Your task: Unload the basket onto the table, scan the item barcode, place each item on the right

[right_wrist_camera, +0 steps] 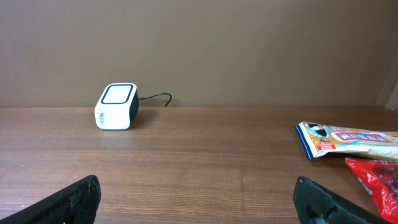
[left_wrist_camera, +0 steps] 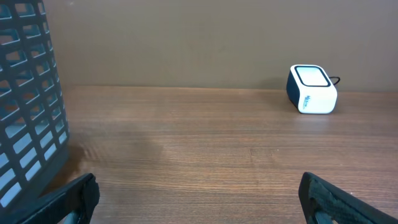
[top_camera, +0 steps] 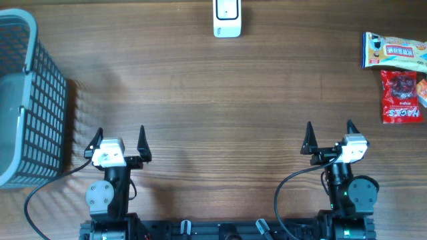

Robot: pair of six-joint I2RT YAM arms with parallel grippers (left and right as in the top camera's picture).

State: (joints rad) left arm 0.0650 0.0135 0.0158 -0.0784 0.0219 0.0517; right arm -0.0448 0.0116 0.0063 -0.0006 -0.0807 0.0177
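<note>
Down at the near edge of the wooden table [top_camera: 220, 100], both arms sit parked side by side. The left gripper [top_camera: 120, 131] has its 2 dark fingers spread wide with nothing between them, and the right gripper [top_camera: 329, 125] matches it, jaws wide apart and empty, only bare wood showing in the gap on each wrist camera. Moving out from there, the grey mesh basket [top_camera: 27, 100] stands at the table's left edge, just beside the left arm, its gridded wall filling the left side of that arm's wrist view. Over on the right side, well ahead of the right gripper, lie 3 items: the red snack packet [top_camera: 402, 97] is the nearer one, flat on the wood, and the yellow-and-blue snack packet [top_camera: 395, 52] lies right behind it, the 2 seemingly touching edge to edge, with a third packet partly cut off at the right edge of the overhead view. Neither gripper is near them. Furthest out, at the far edge near the middle, sits the white barcode scanner [top_camera: 227, 19], window facing up, with a thin dark cable [right_wrist_camera: 158, 97] curling out behind it.
</note>
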